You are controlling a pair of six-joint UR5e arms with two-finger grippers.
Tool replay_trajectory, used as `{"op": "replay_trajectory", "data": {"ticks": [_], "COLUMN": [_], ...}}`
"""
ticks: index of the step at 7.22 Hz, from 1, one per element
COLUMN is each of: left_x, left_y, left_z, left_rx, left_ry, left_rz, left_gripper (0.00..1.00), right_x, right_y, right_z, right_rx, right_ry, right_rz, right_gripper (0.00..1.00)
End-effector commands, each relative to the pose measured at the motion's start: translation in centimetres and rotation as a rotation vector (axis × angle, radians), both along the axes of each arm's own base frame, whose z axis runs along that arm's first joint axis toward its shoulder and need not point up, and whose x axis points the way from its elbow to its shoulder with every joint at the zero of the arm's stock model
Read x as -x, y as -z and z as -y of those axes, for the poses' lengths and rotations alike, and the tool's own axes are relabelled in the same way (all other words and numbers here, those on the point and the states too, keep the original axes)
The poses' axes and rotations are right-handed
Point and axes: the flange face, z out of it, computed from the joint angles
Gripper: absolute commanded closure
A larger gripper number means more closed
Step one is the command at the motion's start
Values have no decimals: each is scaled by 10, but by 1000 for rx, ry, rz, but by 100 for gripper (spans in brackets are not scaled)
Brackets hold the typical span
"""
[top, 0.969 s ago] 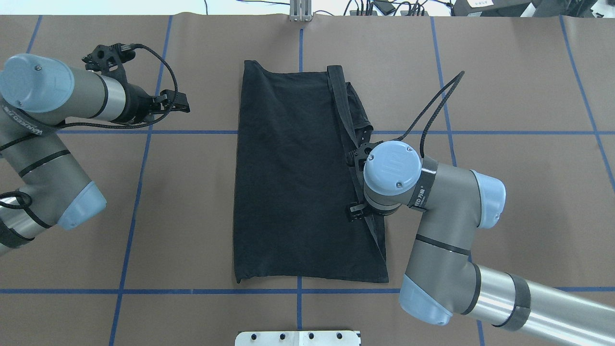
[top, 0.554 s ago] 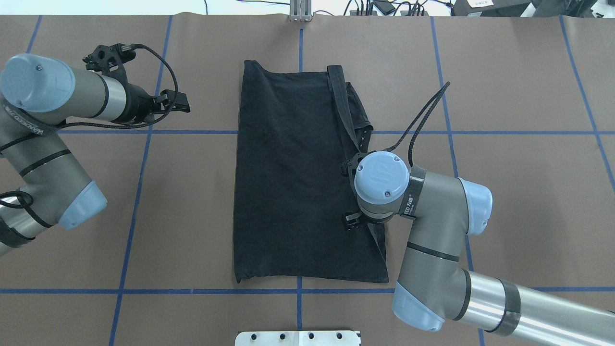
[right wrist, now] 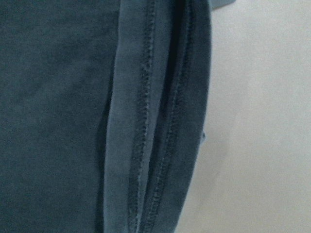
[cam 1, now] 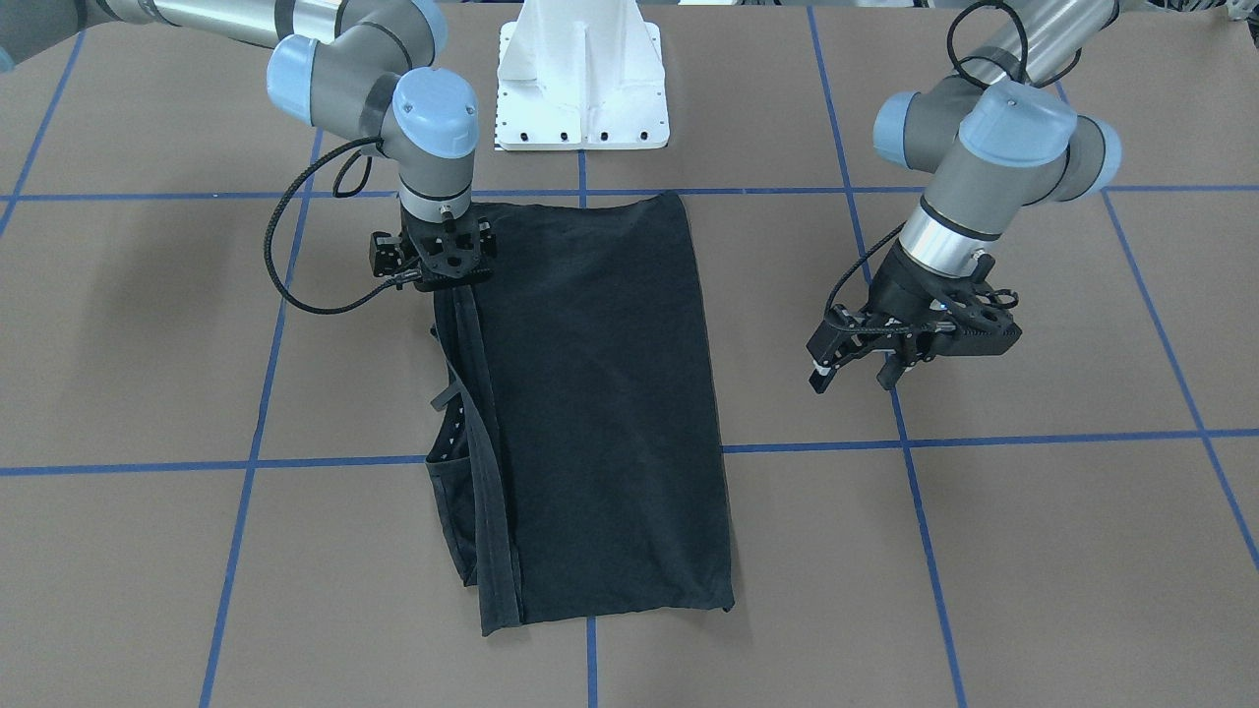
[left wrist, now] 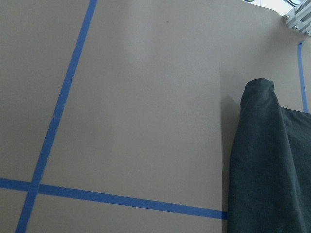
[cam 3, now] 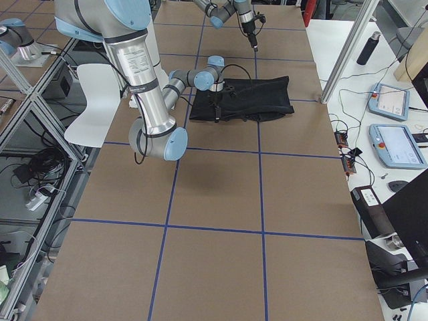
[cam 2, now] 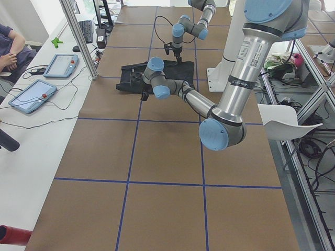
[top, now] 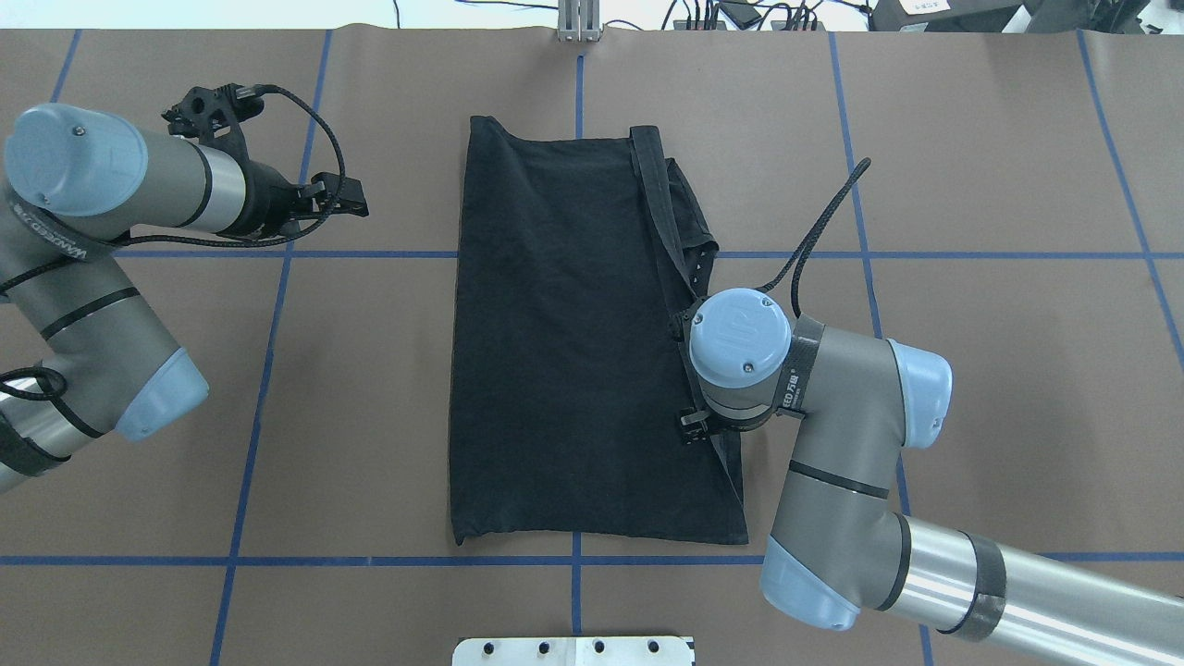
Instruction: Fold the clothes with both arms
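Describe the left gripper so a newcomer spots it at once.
On the brown paper-covered table with blue tape lines, a folded black T-shirt lies mid-table. The small black left gripper tips the grey arm on the overhead view's left. Unlike the right gripper, down at the shirt's hemmed edge, it hangs over bare table, clear of cloth.

brown taped table [top: 370, 388] bears folded black t-shirt [top: 564, 351]

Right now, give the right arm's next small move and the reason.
Probably lift the open right gripper and move it outward, off the hemmed edge of the T-shirt: it hangs directly over that edge, while the left gripper hovers beside, off the cloth.
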Motion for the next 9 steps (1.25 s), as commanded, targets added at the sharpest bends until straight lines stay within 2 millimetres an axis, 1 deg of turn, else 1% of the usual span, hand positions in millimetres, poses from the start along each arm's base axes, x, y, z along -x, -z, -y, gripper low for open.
{"op": "replay_trajectory", "data": {"ticks": [1, 2, 3, 4, 5, 6, 7, 8, 9], "left_x": [-1, -1, -2, -2, -2, -2, -1, -1, 1], "left_y": [4, 5, 6, 6, 6, 7, 7, 10, 13], "left_z": [1, 1, 2, 2, 2, 2, 1, 1, 0], "left_rx": [-3, -4, -5, -4, -5, -5, -8, -13, -21], "left_ry": [1, 1, 1, 1, 1, 1, 0, -2, -3], "left_rz": [-5, -6, -7, -8, -7, -7, -8, -12, -14], "left_gripper": [0, 0, 0, 0, 0, 0, 0, 0, 0], "right_x": [-8, -14, -25, -43, -62, -75, -89, -84, -66], "right_y": [-17, -20, -29, -39, -45, -29, -16, 7, 33], "right_z": [2, 7, 17, 29, 31, 36, 50, 57, 70], "right_rx": [13, 13, 11, 28, 48, 38, 52, 22, 4], "right_ry": [-6, -15, -19, -16, -25, -40, -60, -67, -68], "right_rz": [-24, -26, -39, -36, -26, 9, 48, 79, 100], "right_gripper": [0, 0, 0, 0, 0, 0, 0, 0, 0]}}
